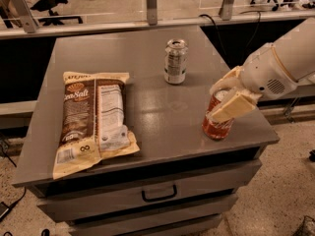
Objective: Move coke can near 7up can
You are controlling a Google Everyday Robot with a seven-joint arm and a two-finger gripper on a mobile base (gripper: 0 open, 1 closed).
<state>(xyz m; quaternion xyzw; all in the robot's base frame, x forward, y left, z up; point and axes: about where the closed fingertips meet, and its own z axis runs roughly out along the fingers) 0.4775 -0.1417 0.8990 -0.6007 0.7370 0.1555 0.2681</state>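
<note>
The red coke can [216, 124] stands upright near the table's front right corner. My gripper [225, 95] reaches in from the right and is closing around the can's upper part, with one cream finger [232, 107] across its front and the other [224, 79] behind it. The can's base still rests on the table. The silvery-grey 7up can [175, 62] stands upright at the back middle of the table, well apart from the coke can and the gripper.
A brown and cream snack bag [92, 119] lies flat on the left half of the grey table [162, 112]. The table has drawers below its front edge [157, 193]. A railing and office chairs stand behind.
</note>
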